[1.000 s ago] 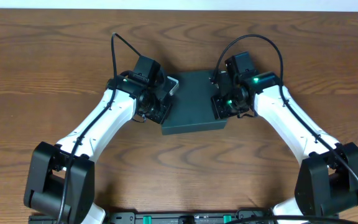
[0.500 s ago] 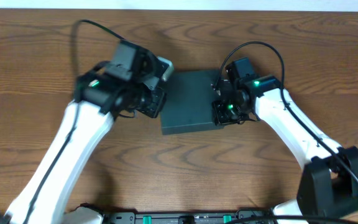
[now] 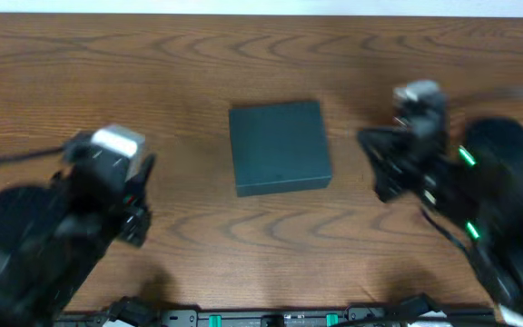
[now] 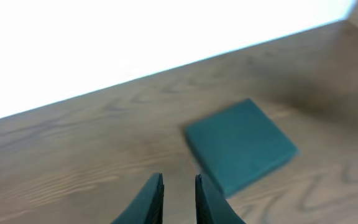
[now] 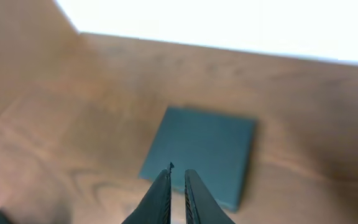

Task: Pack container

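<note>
"Is the dark teal-grey square box (image 3: 278, 147) packed?"

"I think so. It lies shut, middle of the frame. The left gripper (image 4: 179, 198) and right gripper (image 5: 177, 194) are well apart from it, fingers nearly together, holding nothing."

left end effector (image 4: 179, 178): dark tapered fingers | right end effector (image 5: 178, 173): same | left arm (image 3: 44, 227): black, silver block | right arm (image 3: 502, 191): black, green lights
</note>
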Motion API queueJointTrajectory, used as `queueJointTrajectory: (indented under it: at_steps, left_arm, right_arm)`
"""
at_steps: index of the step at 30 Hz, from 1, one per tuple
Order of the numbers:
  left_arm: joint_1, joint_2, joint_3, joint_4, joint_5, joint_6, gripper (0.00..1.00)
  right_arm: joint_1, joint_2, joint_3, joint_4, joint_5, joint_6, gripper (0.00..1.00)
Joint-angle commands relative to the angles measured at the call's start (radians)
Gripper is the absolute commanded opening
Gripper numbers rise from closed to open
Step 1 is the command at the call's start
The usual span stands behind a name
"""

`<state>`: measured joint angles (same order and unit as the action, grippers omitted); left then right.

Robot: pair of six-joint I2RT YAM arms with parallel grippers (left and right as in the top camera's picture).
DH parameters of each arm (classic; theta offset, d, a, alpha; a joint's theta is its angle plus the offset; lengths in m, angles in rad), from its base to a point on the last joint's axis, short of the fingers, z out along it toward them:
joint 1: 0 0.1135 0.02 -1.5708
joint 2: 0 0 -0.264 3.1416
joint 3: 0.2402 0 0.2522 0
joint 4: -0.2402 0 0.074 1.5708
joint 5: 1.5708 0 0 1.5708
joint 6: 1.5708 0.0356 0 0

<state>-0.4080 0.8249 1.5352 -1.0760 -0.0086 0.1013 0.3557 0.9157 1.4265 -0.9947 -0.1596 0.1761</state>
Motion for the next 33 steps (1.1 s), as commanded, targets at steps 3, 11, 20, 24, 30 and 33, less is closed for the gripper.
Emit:
queueJointTrajectory:
  at_steps: [3, 11, 20, 24, 30, 33]
  left_arm:
    - [-0.001, -0.067, 0.005, -0.064, -0.161, -0.013, 0.16]
    - [-0.001, -0.19, 0.005, -0.098, -0.197, -0.013, 0.98]
    - [-0.001, -0.25, 0.005, -0.276, -0.22, -0.013, 0.98]
    - [-0.001, -0.25, 0.005, -0.369, -0.22, -0.013, 0.99]
    - [-0.001, -0.25, 0.005, -0.386, -0.22, -0.013, 0.98]
    - [-0.001, -0.25, 0.005, -0.386, -0.22, -0.013, 0.98]
  right_arm:
    - [0.007, -0.152, 0.037, -0.156, 0.412, -0.064, 0.06]
    - [0.006, -0.359, 0.119, -0.295, 0.463, -0.15, 0.18]
    - [0.005, -0.46, 0.124, -0.458, 0.471, -0.155, 0.99]
    - [0.005, -0.46, 0.123, -0.541, 0.466, -0.155, 0.99]
    - [0.005, -0.46, 0.123, -0.621, 0.463, -0.155, 0.99]
    - [0.005, -0.46, 0.123, -0.655, 0.463, -0.155, 0.99]
